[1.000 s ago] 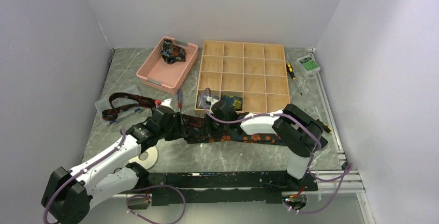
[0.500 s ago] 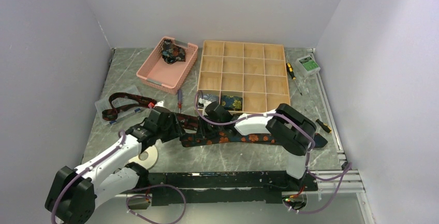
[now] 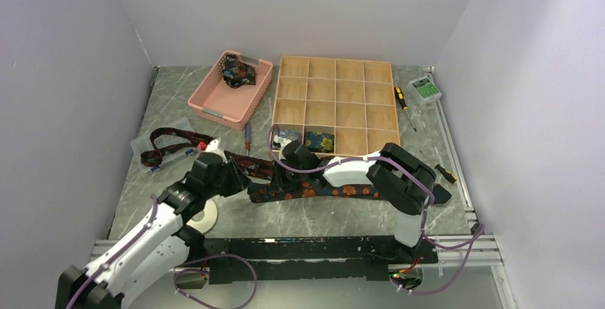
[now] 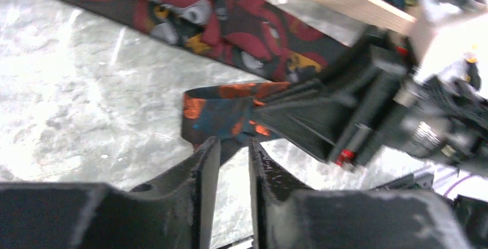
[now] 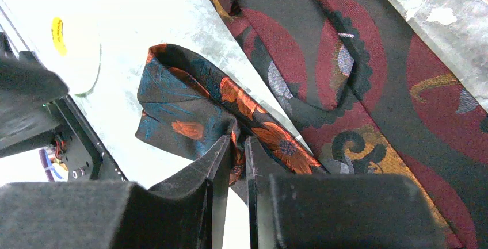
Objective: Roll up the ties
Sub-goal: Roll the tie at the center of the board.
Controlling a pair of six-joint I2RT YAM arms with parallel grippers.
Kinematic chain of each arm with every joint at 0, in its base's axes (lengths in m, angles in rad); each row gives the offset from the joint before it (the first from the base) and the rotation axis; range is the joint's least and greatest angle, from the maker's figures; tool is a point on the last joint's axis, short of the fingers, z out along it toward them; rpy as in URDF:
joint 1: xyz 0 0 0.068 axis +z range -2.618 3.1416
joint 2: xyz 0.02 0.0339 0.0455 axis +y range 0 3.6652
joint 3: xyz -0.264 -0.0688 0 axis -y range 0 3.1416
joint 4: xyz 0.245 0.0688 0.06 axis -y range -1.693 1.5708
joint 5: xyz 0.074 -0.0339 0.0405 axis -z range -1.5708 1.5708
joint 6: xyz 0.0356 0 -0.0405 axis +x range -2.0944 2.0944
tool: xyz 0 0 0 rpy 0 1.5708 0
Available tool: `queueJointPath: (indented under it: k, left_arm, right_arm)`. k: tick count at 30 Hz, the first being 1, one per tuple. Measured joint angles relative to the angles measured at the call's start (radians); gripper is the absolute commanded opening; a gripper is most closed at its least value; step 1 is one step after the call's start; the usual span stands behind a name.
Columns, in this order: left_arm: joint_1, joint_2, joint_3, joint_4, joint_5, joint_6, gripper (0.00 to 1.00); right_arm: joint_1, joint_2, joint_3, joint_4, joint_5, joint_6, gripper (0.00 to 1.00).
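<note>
Along the near edge of the counter point(image 3: 307, 216), about midway, the orange-flowered tie point(image 3: 335, 191) lies stretched left to right, its left end folded over once into a loose, crooked flap.

Grippers:
- The right gripper point(image 5: 233, 145) is clenched on that flap, with only a small bite of fabric at the fold.
- The left gripper point(image 4: 233, 148) stands just beside the same end with its jaws nearly together. I cannot tell whether a corner of the cloth sits between them.

Risks, as judgement:
1. The right gripper's bite is shallow. Any pull along the tie could strip the fold out and flatten it, so the roll would have to be started again.
2. The flap sits askew. Rolling from it as it lies would likely give a coned, lopsided coil that would fit badly in the wooden tray point(image 3: 334, 60).
3. The maroon tie point(image 5: 368, 88) lies touching the flowered one at the fold. Turning the end over there could catch it and wind both together.
4. Both grippers crowd the one end. If the left one grips the cloth while the right one holds it, the two may tug against each other.
5. The white tape ring point(image 5: 77, 59) rests near the fold on the left and could be knocked.
</note>
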Motion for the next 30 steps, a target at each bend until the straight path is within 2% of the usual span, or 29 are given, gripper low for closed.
queueJointPath:
  k: [3,7,12,21,30]
  left_arm:
    - [-0.038,-0.102,-0.011,-0.014,0.015,-0.018,0.13]
    - [-0.135,-0.086,-0.054,-0.027,0.031,-0.078,0.03]
    - [-0.238,-0.082,-0.121,-0.082,0.027,-0.150,0.03]
    - [-0.247,-0.012,-0.142,-0.037,0.008,-0.191,0.03]
    - [-0.248,0.080,-0.151,0.076,-0.119,-0.219,0.03]
  right_arm:
    - [0.000,-0.001,0.000,0.000,0.003,0.000,0.23]
    - [0.000,-0.002,0.000,0.000,0.003,0.001,0.27]
    - [0.002,-0.008,0.000,-0.003,0.007,0.002,0.30]
    - [0.002,-0.010,0.002,-0.011,0.008,0.001,0.30]
    - [0.002,-0.012,0.002,-0.015,0.008,0.001,0.30]
